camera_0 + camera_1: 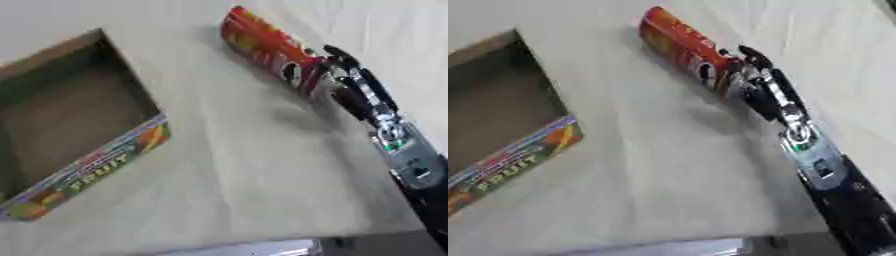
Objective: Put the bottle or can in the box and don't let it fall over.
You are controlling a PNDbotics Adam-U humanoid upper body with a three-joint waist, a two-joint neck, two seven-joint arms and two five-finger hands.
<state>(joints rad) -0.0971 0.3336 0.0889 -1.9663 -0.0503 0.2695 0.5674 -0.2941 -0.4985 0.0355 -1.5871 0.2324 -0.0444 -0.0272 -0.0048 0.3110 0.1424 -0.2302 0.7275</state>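
A tall red can [262, 45] with a printed label shows at the upper middle, slanting from upper left to lower right in the picture. My right hand [350, 89] comes in from the lower right, and its fingers are curled round the can's lower end. A shadow lies on the table just left of the hand; I cannot tell whether the can's base touches the table. The open cardboard box [114, 156], with a colourful "FRUIT" print on its near wall, stands at the left, well apart from the can. Nothing shows inside it. My left hand is out of sight.
The pale table [245, 175] stretches between box and can. Its front edge [262, 239] runs along the bottom of the picture, with a darker area below it.
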